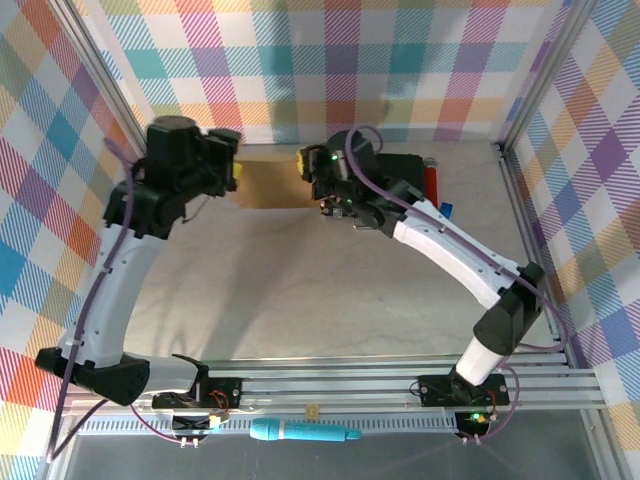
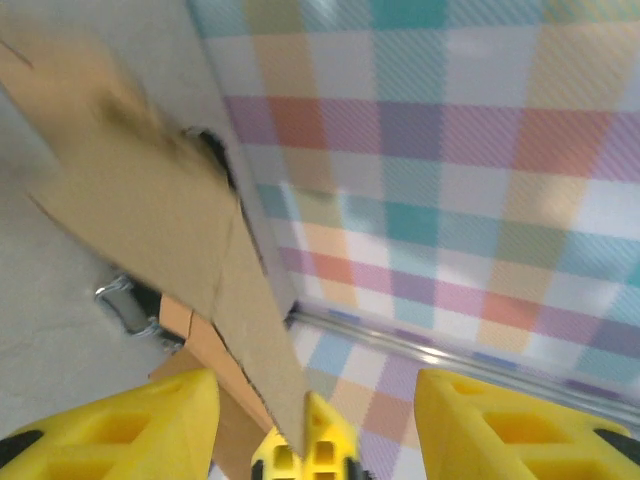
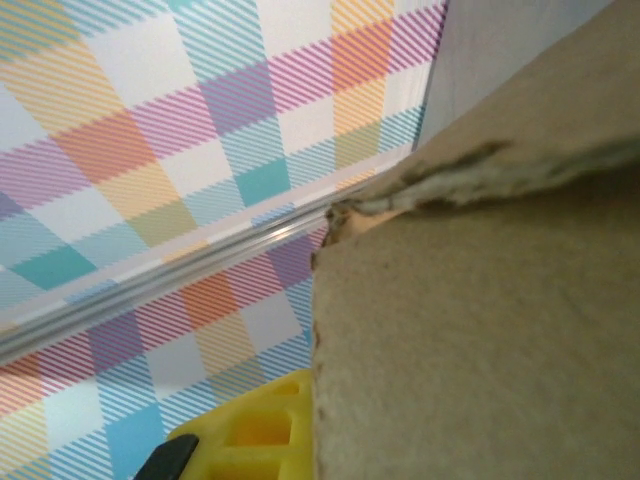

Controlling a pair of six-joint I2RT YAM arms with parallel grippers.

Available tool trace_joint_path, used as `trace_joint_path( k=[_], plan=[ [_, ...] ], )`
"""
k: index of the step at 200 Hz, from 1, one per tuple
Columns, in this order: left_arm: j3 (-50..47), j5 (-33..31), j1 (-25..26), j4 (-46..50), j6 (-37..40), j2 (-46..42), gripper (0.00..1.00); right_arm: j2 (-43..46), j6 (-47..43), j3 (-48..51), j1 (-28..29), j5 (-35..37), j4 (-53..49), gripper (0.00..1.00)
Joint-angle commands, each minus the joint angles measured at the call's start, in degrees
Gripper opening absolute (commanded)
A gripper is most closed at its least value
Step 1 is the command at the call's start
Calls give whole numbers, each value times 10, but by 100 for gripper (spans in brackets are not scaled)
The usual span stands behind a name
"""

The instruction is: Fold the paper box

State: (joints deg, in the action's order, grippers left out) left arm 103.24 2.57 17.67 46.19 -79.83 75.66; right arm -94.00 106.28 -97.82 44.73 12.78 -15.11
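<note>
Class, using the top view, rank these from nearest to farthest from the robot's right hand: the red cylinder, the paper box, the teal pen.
1. paper box, just left of the right hand, at the far side.
2. red cylinder, off to the right, also at the far side.
3. teal pen, at the near edge, centre.

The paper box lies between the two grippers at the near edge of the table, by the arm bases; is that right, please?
Not quite. The paper box lies between the left gripper and right gripper, but at the far edge of the table, by the back wall; the top external view shows it.
</note>
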Motion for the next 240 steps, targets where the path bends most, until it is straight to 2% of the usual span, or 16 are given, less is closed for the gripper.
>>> trace_joint_path(
  k=[1,30,82,159,221,240],
  plan=[
    [73,96,-43,81,69,18,54,29,-10,3,-25,-25,-35,0],
    [96,133,-53,103,91,44,52,36,-13,3,-42,-35,-46,0],
    [103,152,-53,42,91,72,40,37,-19,-1,-50,-46,-50,0],
    [74,148,-35,50,114,91,40,37,-20,-2,-55,-57,-51,0],
    [65,142,-1,49,115,103,40,35,-19,2,-58,-66,-45,0],
    [63,141,2,52,115,106,37,33,-18,1,-59,-70,-42,0]
  ],
)
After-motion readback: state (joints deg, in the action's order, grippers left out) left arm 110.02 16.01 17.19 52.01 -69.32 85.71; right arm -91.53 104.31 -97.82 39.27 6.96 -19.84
